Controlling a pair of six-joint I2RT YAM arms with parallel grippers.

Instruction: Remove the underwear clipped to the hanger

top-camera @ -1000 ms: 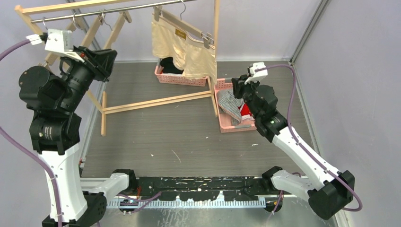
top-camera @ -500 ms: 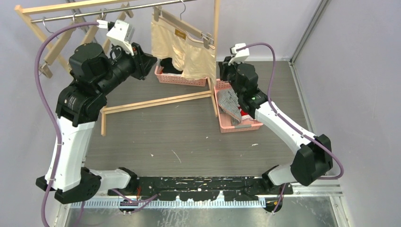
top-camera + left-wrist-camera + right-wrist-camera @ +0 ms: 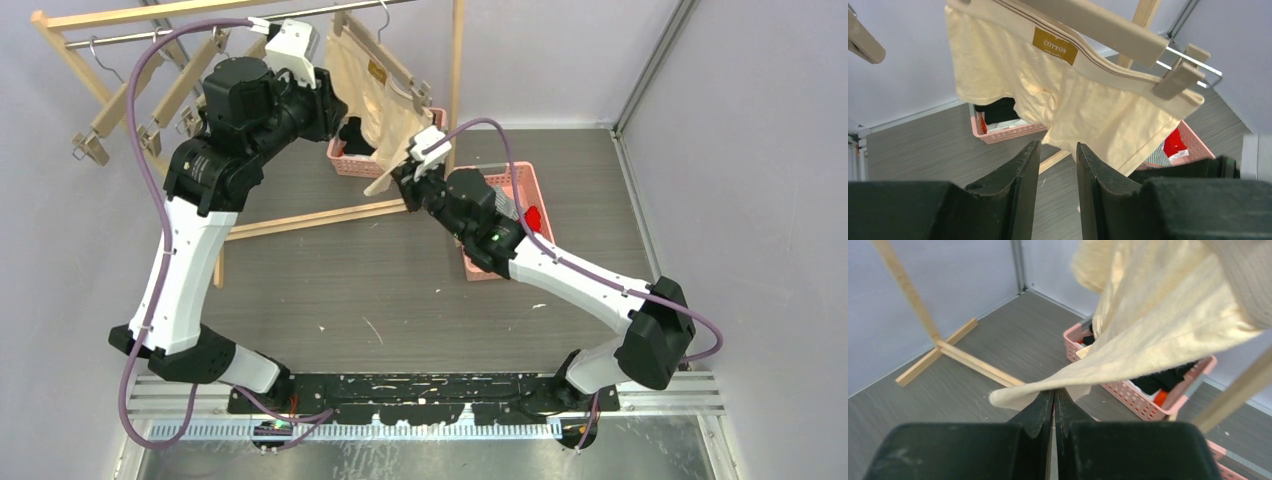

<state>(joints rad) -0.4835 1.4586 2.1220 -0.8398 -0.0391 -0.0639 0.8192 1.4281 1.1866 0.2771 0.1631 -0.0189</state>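
Note:
The beige underwear (image 3: 385, 110) hangs clipped to a wooden hanger (image 3: 400, 62) on the rack rail. My right gripper (image 3: 402, 186) is shut and empty and pushes the cloth to the left; the right wrist view shows the hem (image 3: 1158, 335) against my shut fingertips. My left gripper (image 3: 335, 105) is open and empty just left of the cloth; its wrist view shows the underwear (image 3: 1073, 100), the hanger (image 3: 1098, 22) and a clip (image 3: 1178, 77) ahead of the gripper (image 3: 1058, 147). The red underwear (image 3: 530, 215) and the striped underwear (image 3: 1158, 157) lie in a pink basket.
The pink basket (image 3: 535, 185) sits right of the rack's wooden post (image 3: 457, 60). A second pink basket (image 3: 350, 165) with black clothes stands behind the rack. Empty hangers (image 3: 130, 95) hang at the left. The rack's floor bar (image 3: 320, 218) crosses the table.
My left arm has swung right, up to the hanging beige underwear. My right gripper has left the basket, moved left and pushed against the cloth with shut fingers, swinging it sideways.

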